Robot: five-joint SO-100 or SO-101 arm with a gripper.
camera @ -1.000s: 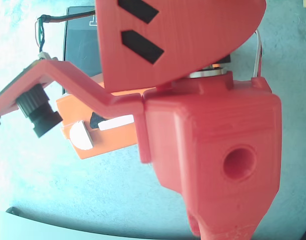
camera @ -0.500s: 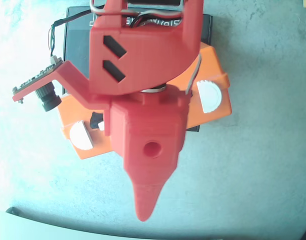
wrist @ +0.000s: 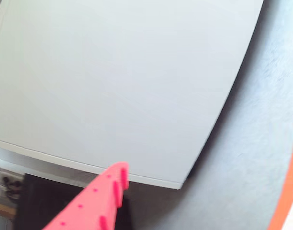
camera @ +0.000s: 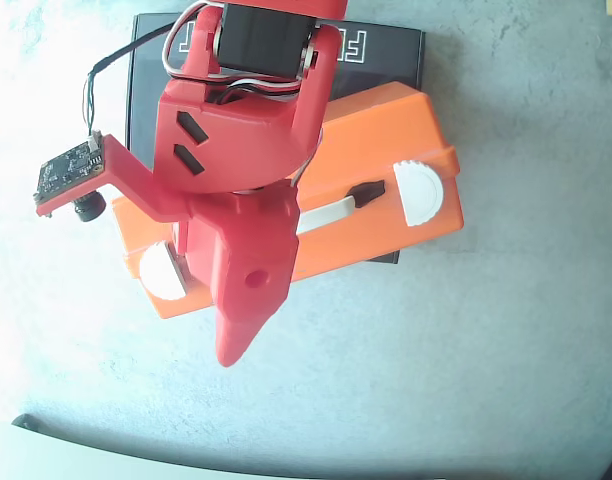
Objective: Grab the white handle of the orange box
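Observation:
The orange box [camera: 386, 140] lies slanted on the grey table in the overhead view, partly on a flat black box. Its white handle [camera: 324, 214] shows as a short strip with a black end piece [camera: 367, 193]; the rest is hidden under my red gripper [camera: 230, 350]. A white round knob [camera: 422, 191] sits at the right end and another [camera: 164, 270] at the left. The gripper hangs over the box's left half, its tip pointing past the near edge. Only one finger shows, so the jaw gap is hidden. The wrist view shows one finger [wrist: 113, 189] and an orange sliver [wrist: 286, 196].
The flat black box [camera: 146, 90] with white lettering lies under the orange box at the back. A white board [wrist: 113, 86] fills most of the wrist view, and its edge shows in the overhead view [camera: 86, 462]. Grey table [camera: 466, 350] lies all around.

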